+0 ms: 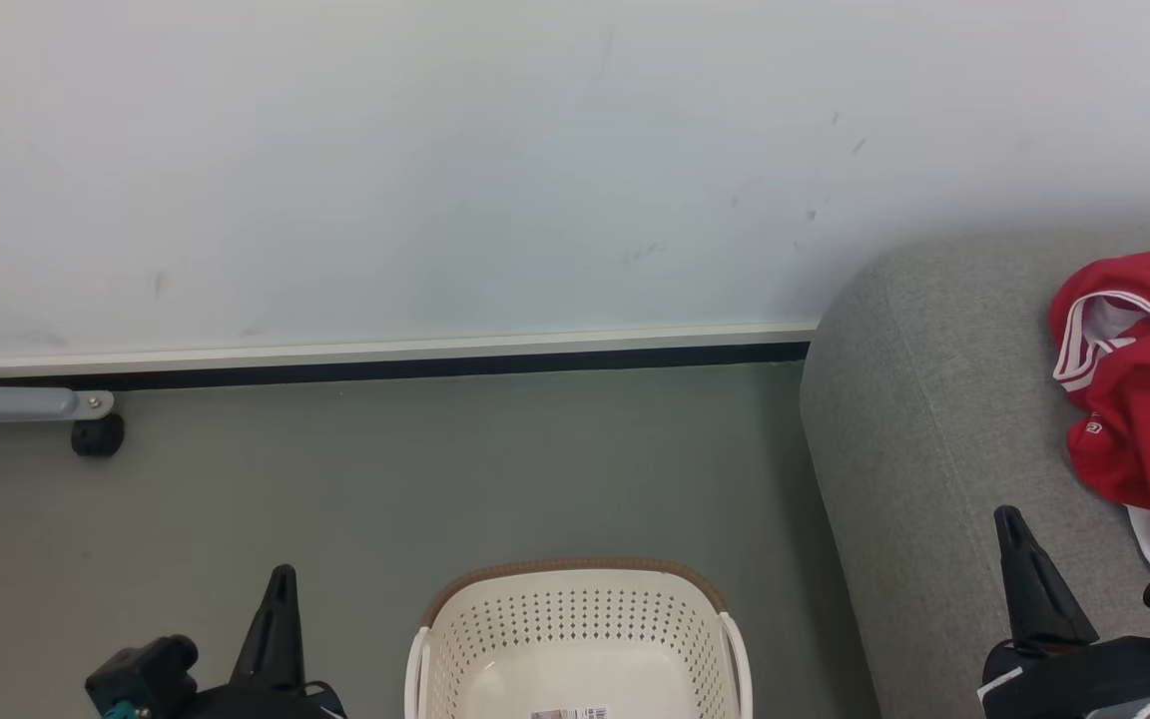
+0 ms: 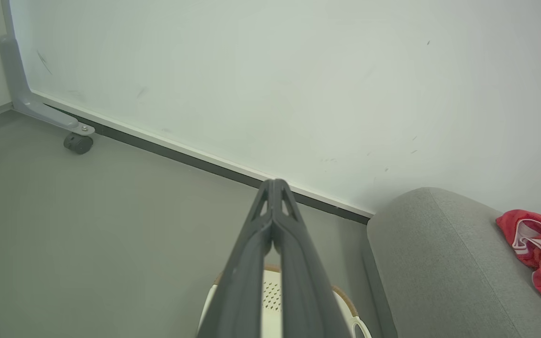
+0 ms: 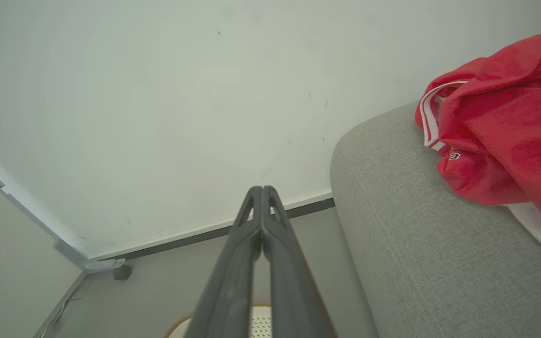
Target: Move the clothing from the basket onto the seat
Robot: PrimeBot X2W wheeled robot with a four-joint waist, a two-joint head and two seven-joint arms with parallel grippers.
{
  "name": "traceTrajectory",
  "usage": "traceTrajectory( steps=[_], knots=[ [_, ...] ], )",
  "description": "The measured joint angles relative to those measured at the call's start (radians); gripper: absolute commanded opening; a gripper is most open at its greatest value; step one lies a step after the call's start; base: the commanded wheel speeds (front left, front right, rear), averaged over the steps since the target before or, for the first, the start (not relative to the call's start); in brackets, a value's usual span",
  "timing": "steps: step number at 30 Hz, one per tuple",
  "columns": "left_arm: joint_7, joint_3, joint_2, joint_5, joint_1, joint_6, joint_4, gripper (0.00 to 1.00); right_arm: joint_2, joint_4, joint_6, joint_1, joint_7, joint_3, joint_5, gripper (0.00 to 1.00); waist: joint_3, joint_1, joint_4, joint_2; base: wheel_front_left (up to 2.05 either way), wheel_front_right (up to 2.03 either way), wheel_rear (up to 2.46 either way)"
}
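Clothing (image 1: pixel 1139 399) lies heaped on the seat (image 1: pixel 934 429), right of the basket (image 1: pixel 575 614), long axis near to far, striped opening facing left. My head view shows the basket's inside; wrist views catch its rim. Left hand (image 2: pixel 274 184) and right hand (image 3: pixel 262 189) are both closed, gripping nothing.

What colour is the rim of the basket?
Brown; the basket rim shows best in the head view.
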Motion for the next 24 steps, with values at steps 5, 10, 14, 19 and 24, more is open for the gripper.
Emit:
traceTrajectory(
  steps=[5,10,14,19,24],
  knots=[
    [0.016,0.016,-0.003,-0.048,0.000,-0.010,0.002,0.00,0.017,0.010,0.007,-0.001,0.018,-0.024,0.051,0.00,0.000,0.0000,-0.001,0.0000,0.00,0.00,0.00],
    [0.035,0.032,-0.008,-0.099,-0.002,-0.024,0.004,0.00,0.032,0.019,0.015,-0.007,0.036,-0.048,0.102,0.00,0.000,0.0000,-0.002,0.0000,0.00,0.00,0.00],
    [0.048,0.046,-0.012,-0.148,-0.003,-0.027,0.006,0.00,0.046,0.026,0.019,-0.010,0.052,-0.066,0.145,0.00,0.001,0.0000,-0.003,0.0000,0.00,0.00,0.00],
    [0.066,0.061,-0.017,-0.203,-0.004,-0.044,0.008,0.00,0.062,0.035,0.027,-0.012,0.069,-0.090,0.192,0.00,0.001,0.0000,-0.004,0.0000,0.00,0.00,0.00],
    [0.083,0.078,-0.022,-0.259,-0.005,-0.053,0.009,0.00,0.079,0.047,0.036,-0.014,0.088,-0.113,0.241,0.00,0.001,0.0000,-0.005,0.0000,0.00,0.00,0.00]
  ],
)
